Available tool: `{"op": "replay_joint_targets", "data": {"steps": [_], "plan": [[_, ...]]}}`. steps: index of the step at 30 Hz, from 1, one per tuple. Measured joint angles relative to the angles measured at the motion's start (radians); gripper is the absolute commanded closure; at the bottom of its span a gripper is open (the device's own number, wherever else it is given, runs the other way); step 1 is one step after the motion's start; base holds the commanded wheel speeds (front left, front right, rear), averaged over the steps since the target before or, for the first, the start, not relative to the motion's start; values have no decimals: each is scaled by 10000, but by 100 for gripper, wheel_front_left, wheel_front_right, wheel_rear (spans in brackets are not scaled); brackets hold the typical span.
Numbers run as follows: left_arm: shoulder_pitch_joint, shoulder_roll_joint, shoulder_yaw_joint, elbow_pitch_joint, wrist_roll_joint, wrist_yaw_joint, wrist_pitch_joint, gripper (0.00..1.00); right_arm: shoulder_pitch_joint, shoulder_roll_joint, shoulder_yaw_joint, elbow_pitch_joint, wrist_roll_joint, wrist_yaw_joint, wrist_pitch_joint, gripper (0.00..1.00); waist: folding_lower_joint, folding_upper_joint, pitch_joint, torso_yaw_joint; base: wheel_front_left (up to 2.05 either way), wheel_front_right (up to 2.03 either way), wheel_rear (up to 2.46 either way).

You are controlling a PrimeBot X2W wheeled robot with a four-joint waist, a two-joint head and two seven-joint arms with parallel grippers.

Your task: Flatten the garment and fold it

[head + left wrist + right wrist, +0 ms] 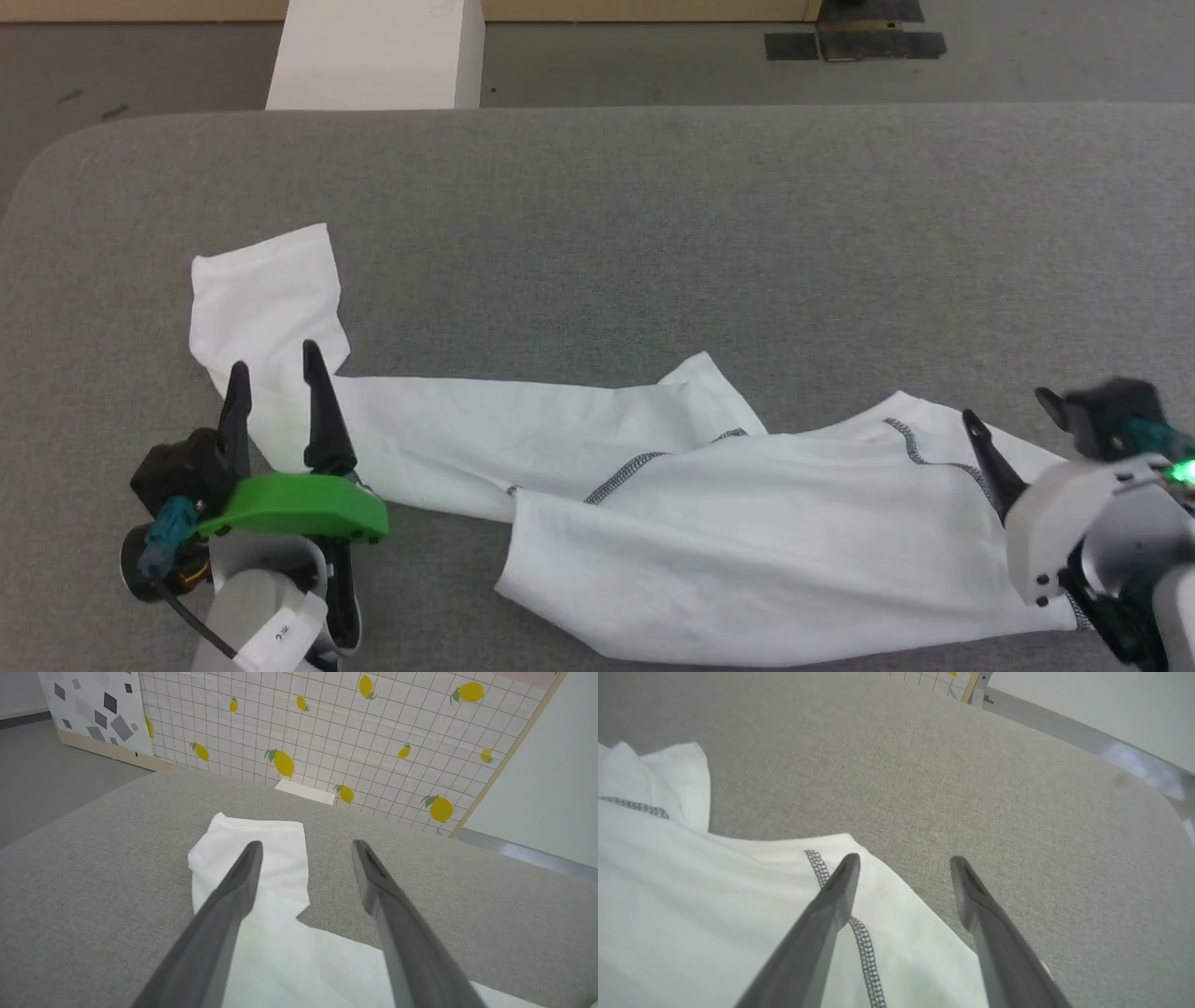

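The garment (pixel 653 504), a thin white T-shirt with grey zigzag stitching, lies crumpled in a long band across the near half of the grey table (pixel 653 205). My left gripper (pixel 275 364) stands open over the garment's left end, both fingers well above the cloth. In the left wrist view the left gripper (pixel 307 843) has nothing between its fingers, and the garment (pixel 280 868) lies under them. My right gripper (pixel 1008 408) is open above the garment's right edge. The right wrist view shows the right gripper (pixel 904 857) empty over a stitched seam of the garment (pixel 714 896).
A rigid white box (pixel 373 51) stands on the floor beyond the table's far edge. Dark tape patches (pixel 854 42) mark the floor at the back right. A lemon-patterned panel (pixel 327 732) rises behind the table. The table's rounded far left corner is well beyond my left arm.
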Motion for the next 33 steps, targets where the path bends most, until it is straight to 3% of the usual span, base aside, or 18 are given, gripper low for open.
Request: {"op": "replay_joint_targets", "data": {"steps": [5,11,12,13,14,15,18,22,26,33], "plan": [[-206,-2,-107,-42,10,-107,0,0,-1542,-1281,1946,1567,821,0,779,0,0,0,197,267,0,0,0],[-329,-4,-288,-25,-17,-130,0,0,-2964,-2209,3885,2771,2157,0,1707,0,0,0,433,671,0,0,0],[-329,-4,-328,-21,-27,-128,0,0,-3202,-2303,4094,2970,2395,0,1967,23,0,0,470,737,0,0,0],[-332,-4,-355,-15,-58,-125,0,0,-3378,-2383,4278,3089,2587,0,2215,65,0,0,499,792,0,0,0],[-336,-4,-393,-6,-96,-123,0,0,-3576,-2468,4502,3189,2886,0,2566,86,0,0,529,858,0,0,0],[-343,-4,-443,4,-113,-123,0,0,-3750,-2575,4711,3231,3227,-6,2928,100,0,0,554,923,0,0,0],[-375,-4,-531,13,-286,-113,0,0,-4194,-2855,5095,3195,3835,-2,3354,100,-1,0,617,1097,0,0,0],[-431,-4,-566,6,-345,-102,0,0,-4693,-2826,4755,3469,3741,-2,2598,100,0,0,702,1250,0,0,0],[-525,-6,-650,0,-364,-81,0,0,-5566,-2642,3756,3996,2932,-2,1722,100,0,0,777,1386,0,0,0],[-724,-6,-911,8,-543,-33,0,0,-6355,-2057,1406,5733,1172,-2,1124,100,0,0,942,1702,0,0,0]]}}
